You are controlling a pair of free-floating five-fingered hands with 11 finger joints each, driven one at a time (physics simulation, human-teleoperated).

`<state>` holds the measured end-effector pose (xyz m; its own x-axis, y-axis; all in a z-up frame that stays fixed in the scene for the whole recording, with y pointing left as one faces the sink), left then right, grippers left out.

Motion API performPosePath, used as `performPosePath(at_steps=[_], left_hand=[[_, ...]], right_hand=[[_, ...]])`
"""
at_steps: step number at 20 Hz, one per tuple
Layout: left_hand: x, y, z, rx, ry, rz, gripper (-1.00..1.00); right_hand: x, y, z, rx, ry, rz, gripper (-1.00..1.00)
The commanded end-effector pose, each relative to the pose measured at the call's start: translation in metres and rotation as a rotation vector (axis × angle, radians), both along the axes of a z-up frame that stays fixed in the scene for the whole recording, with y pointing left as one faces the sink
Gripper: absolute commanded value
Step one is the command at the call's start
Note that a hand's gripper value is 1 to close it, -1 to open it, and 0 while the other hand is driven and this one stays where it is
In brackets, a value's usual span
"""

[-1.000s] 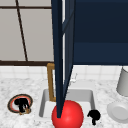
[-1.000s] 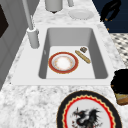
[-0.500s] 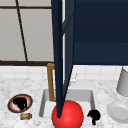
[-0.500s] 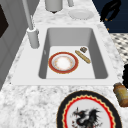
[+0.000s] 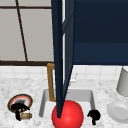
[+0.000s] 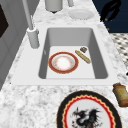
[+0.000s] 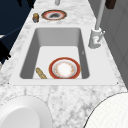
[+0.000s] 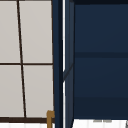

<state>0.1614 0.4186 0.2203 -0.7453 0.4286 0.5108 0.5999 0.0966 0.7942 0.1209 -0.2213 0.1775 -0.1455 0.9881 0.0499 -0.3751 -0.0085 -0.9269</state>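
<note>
My left robot hand [image 5: 19,109] hovers low over the surface [image 5: 7,85] left of the sink [image 5: 45,100], fingers curled downward just in front of the small brown jar [image 5: 26,115], which lies on its side at the front edge of the surface; whether my fingers touch it I cannot tell. The jar sits just beside the dragon plate [image 6: 88,113], which shows right next to it in the left side view, near the sink's left rim. My right robot hand [image 5: 94,115] hangs in the air at the sink's front right corner, fingers drooping and relaxed, holding nothing. Between my two hands stands the open dark blue cabinet door [image 5: 60,57], with a red ball [image 5: 67,115] at its foot. In the basin lie a red-rimmed plate [image 6: 63,62] and a brown stick [image 6: 82,56], apart from each other. A white plate [image 5: 119,112] rests on the surface near my right hand.
</note>
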Motion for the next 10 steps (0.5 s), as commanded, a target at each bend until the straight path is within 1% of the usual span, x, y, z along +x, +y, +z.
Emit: performPosePath(at_steps=[1,2,4,6,10], left_hand=[[-0.007,-0.011,-0.015,0.052,0.067,0.035,-1.00],[-0.003,-0.013,-0.020,0.062,0.070,0.037,-1.00],[-0.005,-0.019,-0.030,0.069,0.078,0.032,-1.00],[-0.001,-0.027,-0.043,0.069,0.078,0.022,-1.00],[0.013,-0.038,-0.065,0.070,0.093,0.008,-1.00]], right_hand=[[0.000,0.000,0.000,0.000,0.000,0.000,0.00],[0.000,0.000,0.000,0.000,0.000,0.000,0.00],[0.000,0.000,0.000,0.000,0.000,0.000,0.00],[0.000,0.000,0.000,0.000,0.000,0.000,0.00],[0.000,0.000,0.000,0.000,0.000,0.000,0.00]])
